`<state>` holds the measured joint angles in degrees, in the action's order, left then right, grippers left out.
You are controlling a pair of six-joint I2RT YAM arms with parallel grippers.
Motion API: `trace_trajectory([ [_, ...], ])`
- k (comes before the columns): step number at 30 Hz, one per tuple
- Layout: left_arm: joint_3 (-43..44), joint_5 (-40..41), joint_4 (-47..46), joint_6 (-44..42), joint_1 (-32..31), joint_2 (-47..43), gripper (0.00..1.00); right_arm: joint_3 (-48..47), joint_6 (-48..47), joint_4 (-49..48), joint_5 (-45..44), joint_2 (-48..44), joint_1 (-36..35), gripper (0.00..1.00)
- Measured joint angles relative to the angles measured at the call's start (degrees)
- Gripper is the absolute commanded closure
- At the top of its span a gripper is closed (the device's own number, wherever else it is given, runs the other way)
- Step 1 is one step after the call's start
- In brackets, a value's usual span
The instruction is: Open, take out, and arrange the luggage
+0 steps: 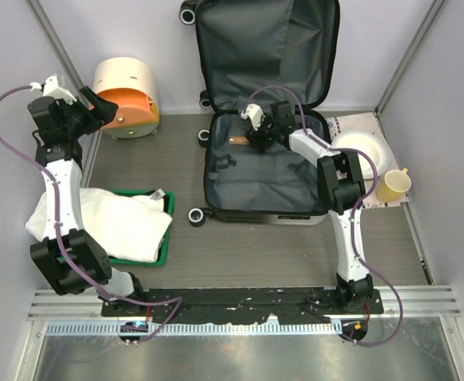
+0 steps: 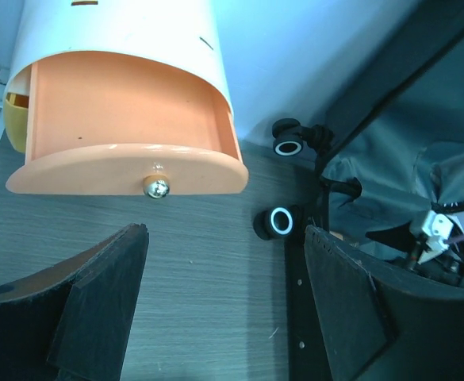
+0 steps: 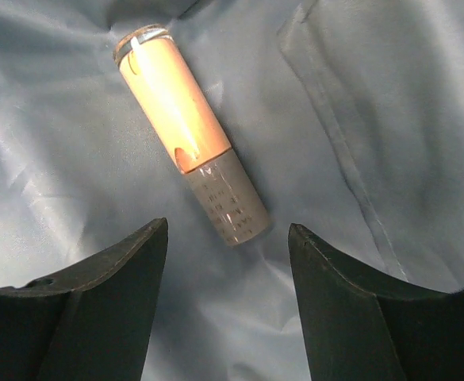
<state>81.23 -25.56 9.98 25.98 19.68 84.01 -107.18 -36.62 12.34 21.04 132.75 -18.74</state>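
Grey fabric lining fills the middle of the overhead view: the luggage (image 1: 263, 182) lies open on the bench (image 1: 279, 254), one half flat, the other standing up behind it. The right gripper (image 1: 257, 131) is down inside the flat half near its far left corner, over a small peach-and-grey tube (image 1: 238, 140). The left gripper (image 1: 97, 107) hangs well apart, beside the cream-and-orange drawer unit (image 1: 124, 87).

From the left wrist, the left gripper (image 2: 225, 238) has its jaws spread wide with nothing between them. It hangs over bare bench in front of the unit's pulled-out orange drawer (image 2: 128, 135). The luggage (image 2: 406, 151) sits to the right.

From the right wrist, the right gripper (image 3: 228, 238) is also wide open and empty. Its jaws flank the grey end of the tube (image 3: 185, 131), which lies diagonally on the lining (image 3: 390, 119).

Opening looks finished, and taking out is the step in hand. The next move probably calls for turning the wrist square across the tube, lowering, then closing without pinching the loose lining.
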Motion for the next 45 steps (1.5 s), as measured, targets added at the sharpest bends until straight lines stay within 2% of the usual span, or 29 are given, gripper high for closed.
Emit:
trace_trajectory([
  [6, -1.07, -1.4, 1.73, -1.46, 0.0, -1.75, 0.17, -0.98, -5.92, -0.39, -3.13, 3.41, -1.66, 0.34],
  [17, -3.82, -1.55, 2.75, -0.39, 0.02, -3.23, 0.17, -4.24, -17.42, -6.84, -11.37, 7.87, -3.96, 0.37],
  [19, -3.82, -1.53, 2.75, -0.42, 0.02, -3.76, 0.17, -4.72, -19.12, -7.87, -11.96, 8.44, -4.11, 0.47],
  [20, -3.82, -1.55, 2.71, -0.42, 0.02, -3.98, 0.17, -4.76, -19.8, -8.2, -12.07, 8.57, -4.13, 0.56],
  [25, -3.82, -1.66, 2.69, -0.42, 0.02, -4.33, 0.18, -4.66, -21.0, -8.83, -11.96, 9.05, -4.24, 0.79],
  [26, -3.82, -1.77, 2.69, -0.42, 0.0, -4.33, 0.18, -4.35, -20.87, -8.96, -11.76, 8.9, -4.24, 0.88],
  [27, -3.82, -2.05, 2.62, -0.42, 0.02, -4.33, 0.18, -3.74, -20.68, -9.11, -11.34, 8.59, -4.24, 0.93],
  [29, -3.82, -2.64, 2.45, -0.44, 0.0, -4.33, 0.18, -2.01, -19.82, -9.75, -10.58, 7.5, -4.22, 0.99],
  [36, -3.82, -5.14, 2.03, -1.46, -1.03, -4.33, 0.19, 4.76, -10.67, -6.23, -6.67, 0.42, -3.85, 0.99],
  [45, -3.82, -8.48, -0.07, -4.17, -7.32, -4.24, 0.2, 4.94, 10.54, -5.31, 2.14, -10.34, -1.64, 0.99],
])
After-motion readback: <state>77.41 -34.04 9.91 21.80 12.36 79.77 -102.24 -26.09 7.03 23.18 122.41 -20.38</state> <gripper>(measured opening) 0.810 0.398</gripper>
